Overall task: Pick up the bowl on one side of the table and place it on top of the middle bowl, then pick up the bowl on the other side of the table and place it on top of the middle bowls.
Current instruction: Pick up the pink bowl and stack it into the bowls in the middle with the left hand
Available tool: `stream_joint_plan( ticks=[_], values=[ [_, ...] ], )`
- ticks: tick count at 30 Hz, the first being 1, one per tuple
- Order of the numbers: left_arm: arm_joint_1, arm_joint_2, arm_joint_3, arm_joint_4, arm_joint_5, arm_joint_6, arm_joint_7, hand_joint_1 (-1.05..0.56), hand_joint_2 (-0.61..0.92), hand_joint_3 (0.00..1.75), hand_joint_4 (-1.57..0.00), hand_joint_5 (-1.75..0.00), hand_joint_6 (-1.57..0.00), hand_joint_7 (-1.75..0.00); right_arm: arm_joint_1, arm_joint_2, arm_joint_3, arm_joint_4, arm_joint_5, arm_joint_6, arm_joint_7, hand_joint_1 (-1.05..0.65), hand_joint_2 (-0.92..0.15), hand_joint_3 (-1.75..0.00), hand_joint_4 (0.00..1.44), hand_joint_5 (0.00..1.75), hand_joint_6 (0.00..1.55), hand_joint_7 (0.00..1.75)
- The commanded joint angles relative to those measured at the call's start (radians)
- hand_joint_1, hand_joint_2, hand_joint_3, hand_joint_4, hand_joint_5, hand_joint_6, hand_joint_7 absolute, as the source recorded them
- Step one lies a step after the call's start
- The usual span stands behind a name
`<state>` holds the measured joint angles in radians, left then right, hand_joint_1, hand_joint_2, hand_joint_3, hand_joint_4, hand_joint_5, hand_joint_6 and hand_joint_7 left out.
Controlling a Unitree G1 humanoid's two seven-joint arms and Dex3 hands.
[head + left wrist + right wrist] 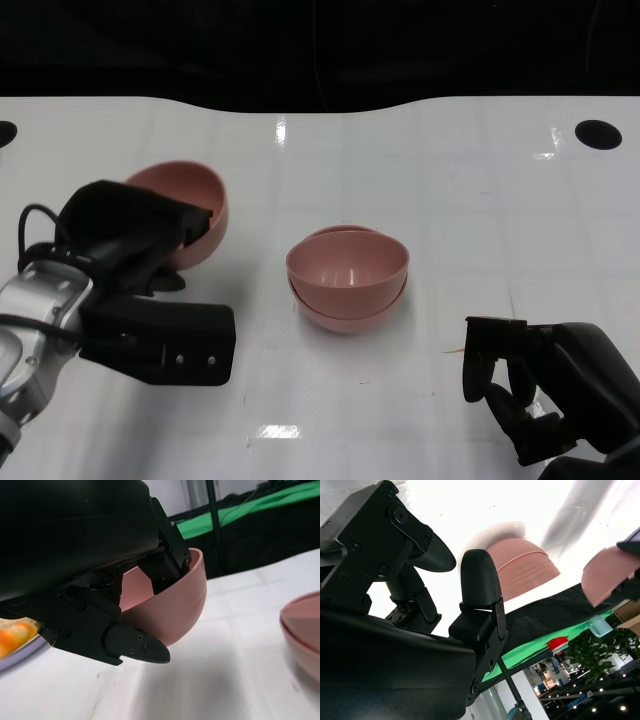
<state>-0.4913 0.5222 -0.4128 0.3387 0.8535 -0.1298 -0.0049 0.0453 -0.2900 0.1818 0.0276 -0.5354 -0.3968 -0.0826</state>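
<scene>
Gripping the tilted pink plastic bowl (190, 213) at the desk's (480, 190) nine o'clock, the left robot hand (125, 240) should level it above the two nested pink bowls (348, 278) at centre before lowering, while the right robot hand (530, 385) rests empty, fingers apart.

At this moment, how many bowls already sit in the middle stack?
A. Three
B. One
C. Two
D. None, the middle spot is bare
C: the head view shows the middle stack as two nested pink bowls, while the third bowl is off to the side, tilted and gripped by the left hand; the right hand holds nothing.
</scene>
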Motion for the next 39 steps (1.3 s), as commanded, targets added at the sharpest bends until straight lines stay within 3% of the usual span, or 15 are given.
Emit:
stream_joint_plan(
  ticks=[1, 4, 6, 8, 13, 21, 23, 27, 32, 39],
  values=[
    [-0.047, 0.024, 0.011, -0.025, -0.011, -0.034, -0.027, -0.27, 0.92, 0.08, -0.75, -1.75, -0.84, -1.00, -0.005, -0.007, -0.002, -0.005, 0.006, 0.002, 0.001, -0.09, -0.20, -1.52, 0.94, 1.75, 0.78, 1.58],
    [-0.075, 0.020, 0.016, -0.031, -0.018, -0.064, -0.033, -0.23, 0.92, 0.10, -0.77, -1.75, -0.66, -1.52, -0.004, -0.006, 0.001, -0.003, 0.006, -0.001, 0.002, -0.09, -0.19, -1.51, 0.94, 1.75, 0.79, 1.58],
    [-0.084, 0.016, 0.018, -0.037, -0.021, -0.077, -0.037, -0.23, 0.92, 0.10, -0.78, -1.75, -0.61, -1.66, 0.004, -0.004, 0.004, -0.006, 0.002, -0.001, -0.002, -0.09, -0.20, -1.51, 0.95, 1.75, 0.79, 1.57],
    [-0.093, 0.011, 0.018, -0.043, -0.024, -0.088, -0.038, -0.24, 0.92, 0.09, -0.78, -1.75, -0.66, -1.53, 0.011, -0.003, 0.006, -0.010, -0.001, -0.001, -0.006, -0.09, -0.22, -1.52, 0.94, 1.75, 0.79, 1.57],
    [-0.115, -0.009, 0.019, -0.068, -0.057, -0.099, -0.077, -0.26, 0.92, 0.15, -0.77, -1.75, -0.68, -1.52, 0.022, -0.006, 0.008, -0.020, -0.004, -0.007, -0.013, -0.07, -0.18, -1.57, 0.96, 1.75, 0.81, 1.58],
    [-0.162, -0.067, -0.014, -0.038, -0.099, -0.188, -0.115, -0.25, 0.92, 0.20, -0.77, -1.75, -0.67, -1.62, 0.040, -0.020, 0.000, -0.033, -0.001, -0.005, -0.005, -0.08, -0.18, -1.55, 0.95, 1.75, 0.80, 1.58],
    [-0.172, -0.081, -0.023, -0.020, -0.100, -0.216, -0.115, -0.26, 0.90, 0.22, -0.77, -1.75, -0.74, -1.47, 0.043, -0.022, -0.002, -0.033, 0.002, -0.009, -0.004, -0.08, -0.18, -1.55, 0.95, 1.75, 0.80, 1.58],
    [-0.185, -0.106, -0.034, 0.015, -0.094, -0.248, -0.105, -0.27, 0.87, 0.22, -0.78, -1.75, -0.80, -1.36, 0.048, -0.023, -0.002, -0.041, 0.009, -0.005, 0.004, -0.09, -0.19, -1.54, 0.95, 1.75, 0.79, 1.59],
    [-0.202, -0.135, -0.042, 0.064, -0.101, -0.278, -0.114, -0.26, 0.89, 0.25, -0.79, -1.75, -0.75, -1.45, 0.046, -0.021, 0.001, -0.041, 0.011, -0.006, 0.004, -0.08, -0.19, -1.54, 0.95, 1.75, 0.80, 1.59],
    [-0.234, -0.155, -0.081, 0.102, -0.076, -0.277, -0.139, -0.32, 0.92, 0.08, -0.76, -1.66, -0.94, -0.69, 0.036, -0.012, 0.009, -0.040, 0.005, 0.009, 0.007, -0.09, -0.19, -1.54, 0.96, 1.75, 0.80, 1.59]
  ],
)
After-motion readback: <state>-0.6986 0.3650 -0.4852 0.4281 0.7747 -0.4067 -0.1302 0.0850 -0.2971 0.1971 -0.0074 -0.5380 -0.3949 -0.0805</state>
